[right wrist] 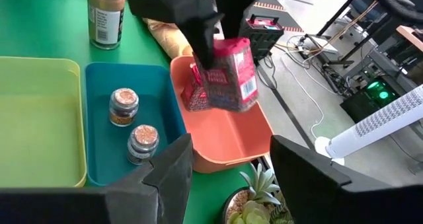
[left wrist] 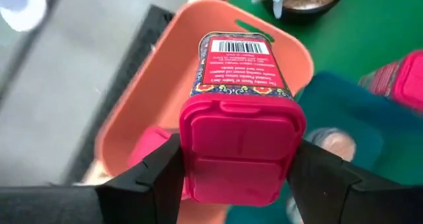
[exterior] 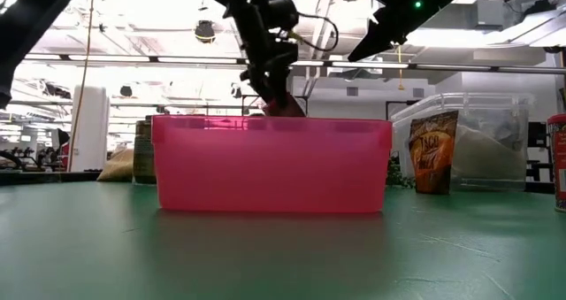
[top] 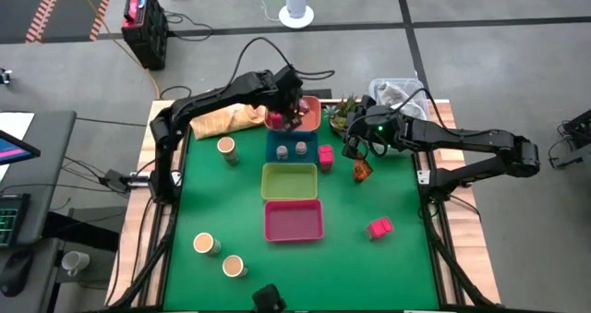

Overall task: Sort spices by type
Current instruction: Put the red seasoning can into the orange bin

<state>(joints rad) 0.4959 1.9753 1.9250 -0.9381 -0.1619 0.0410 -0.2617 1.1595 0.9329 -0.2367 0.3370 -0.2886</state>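
Observation:
My left gripper [top: 294,117] is shut on a pink-red spice cube [left wrist: 241,85] over the salmon tray [top: 312,121]; a second pink-red cube [right wrist: 193,92] lies in that tray. The blue tray [top: 277,152] holds two grey shaker jars [right wrist: 123,106]. Two more pink-red cubes [top: 325,154] [top: 379,227], the orange-brown packet [top: 361,170] and three tan-topped jars [top: 226,148] [top: 205,244] [top: 234,266] stand on the green mat. My right gripper [right wrist: 231,161] waits open with nothing between its fingers, right of the trays near the plant [top: 343,113]. My left gripper pinches the cube's pink lid end [left wrist: 198,164] between its two fingers, one on each opposite side. The fingers slant down from the table's left. The cube is lifted clear above the salmon tray, its barcode end [left wrist: 234,49] pointing away from the fingers toward the tray.
The yellow-green tray [top: 289,181] and pink tray [top: 294,219] lie nearer in the same column. A tan bag [top: 226,119] lies left of the salmon tray; a clear plastic box [top: 392,91] stands at the far right. The mat is open at near right.

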